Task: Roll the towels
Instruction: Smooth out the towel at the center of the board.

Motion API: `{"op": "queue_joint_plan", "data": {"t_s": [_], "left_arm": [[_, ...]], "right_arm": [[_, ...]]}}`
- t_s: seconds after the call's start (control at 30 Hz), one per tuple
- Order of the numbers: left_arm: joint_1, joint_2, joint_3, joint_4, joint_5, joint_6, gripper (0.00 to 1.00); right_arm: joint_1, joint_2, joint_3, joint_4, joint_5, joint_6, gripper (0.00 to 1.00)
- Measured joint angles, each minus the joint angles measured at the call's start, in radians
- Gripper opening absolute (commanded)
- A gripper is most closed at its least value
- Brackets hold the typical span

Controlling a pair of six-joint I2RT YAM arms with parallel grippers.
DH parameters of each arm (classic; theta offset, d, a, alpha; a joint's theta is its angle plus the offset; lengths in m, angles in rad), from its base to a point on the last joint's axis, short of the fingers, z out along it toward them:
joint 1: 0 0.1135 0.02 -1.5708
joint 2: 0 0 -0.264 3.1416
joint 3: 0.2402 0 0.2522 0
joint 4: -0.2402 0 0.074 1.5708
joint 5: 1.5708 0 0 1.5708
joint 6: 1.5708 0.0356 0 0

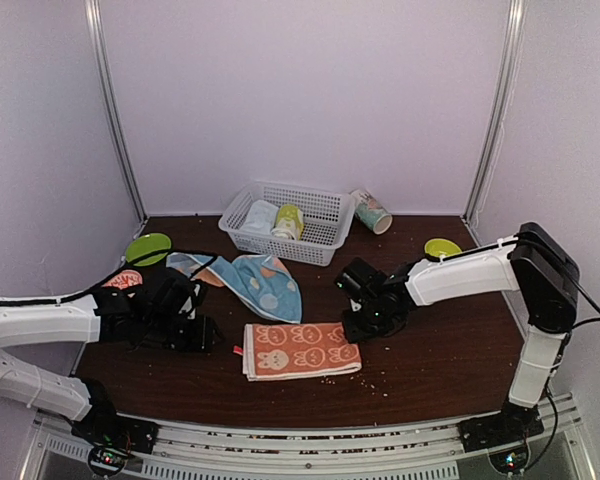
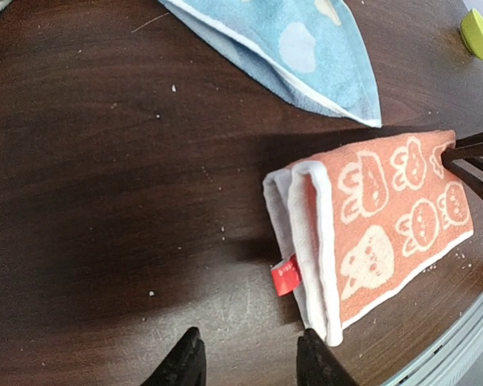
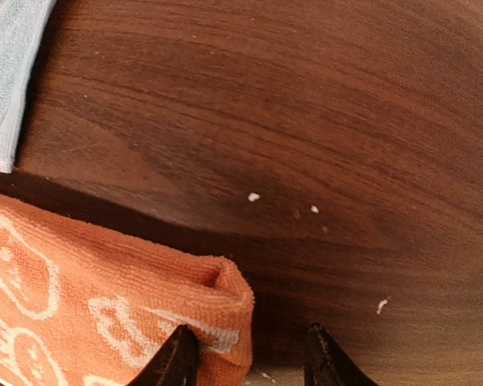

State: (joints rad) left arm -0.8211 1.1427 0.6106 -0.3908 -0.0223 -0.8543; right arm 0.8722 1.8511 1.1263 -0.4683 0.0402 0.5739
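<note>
I judge no roll started yet — peach towel (image 1: pixel 302 350) folded flat on the desk (image 1: pixel 435 350), blue towel (image 1: pixel 265 283) loose behind it, left gripper (image 2: pixel 248 354) and right gripper (image 3: pixel 247 344) both spread, empty.

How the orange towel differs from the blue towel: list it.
The orange towel is folded into a neat rectangle; the blue towel lies loose and rumpled. The orange towel bears white bunny prints; the blue towel has orange and white spots. The orange towel lies nearer the front of the table; the blue towel lies farther back, toward the basket. Both rest on the table, and neither is rolled.
</note>
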Motion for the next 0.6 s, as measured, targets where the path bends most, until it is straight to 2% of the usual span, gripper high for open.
{"op": "queue_joint_plan", "data": {"t_s": [0.13,0.2,0.33,0.43,0.6], "left_arm": [[0.0,0.0,0.002,-0.005,-0.001,0.01,0.41],[0.0,0.0,0.016,-0.018,-0.001,0.023,0.41],[0.0,0.006,0.059,-0.023,0.004,0.04,0.41],[0.0,0.038,0.1,0.0,0.023,0.048,0.4],[-0.018,0.115,0.148,0.027,0.046,0.06,0.4]], "right_arm": [[-0.007,-0.068,-0.037,-0.012,-0.01,0.001,0.51],[-0.001,-0.116,-0.037,-0.024,-0.011,0.0,0.48],[0.061,-0.21,-0.005,-0.042,-0.018,-0.002,0.29],[0.111,-0.224,0.005,-0.032,-0.038,0.005,0.16],[0.145,-0.207,-0.092,-0.005,-0.072,0.041,0.01]]}}
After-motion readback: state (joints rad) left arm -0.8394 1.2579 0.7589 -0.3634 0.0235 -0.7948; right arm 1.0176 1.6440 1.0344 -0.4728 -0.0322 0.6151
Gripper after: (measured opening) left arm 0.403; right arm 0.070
